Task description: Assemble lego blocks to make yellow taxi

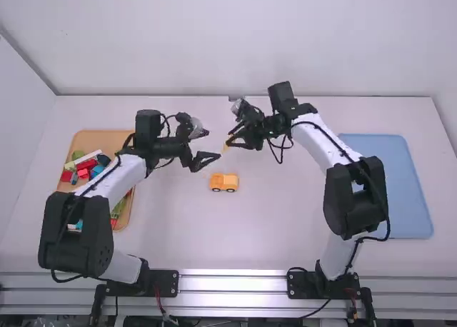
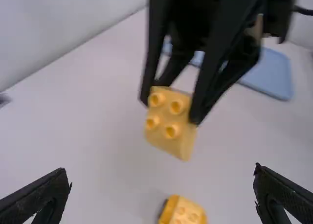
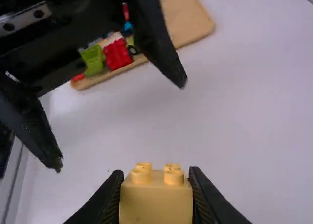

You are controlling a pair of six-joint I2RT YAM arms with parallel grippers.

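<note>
While left end effector (image 1: 208, 159) gapes, yellow block (image 3: 156, 202) sits clamped between right end effector's (image 1: 229, 141) fingers.

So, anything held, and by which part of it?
Yellow block, in the right gripper: jaws on two opposite sides, studs uncovered. Left gripper open, empty.

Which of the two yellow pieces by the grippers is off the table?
The small studded block, clamped in mid-air by the right gripper. The other, the wheeled vehicle body, stands on the table.
</note>
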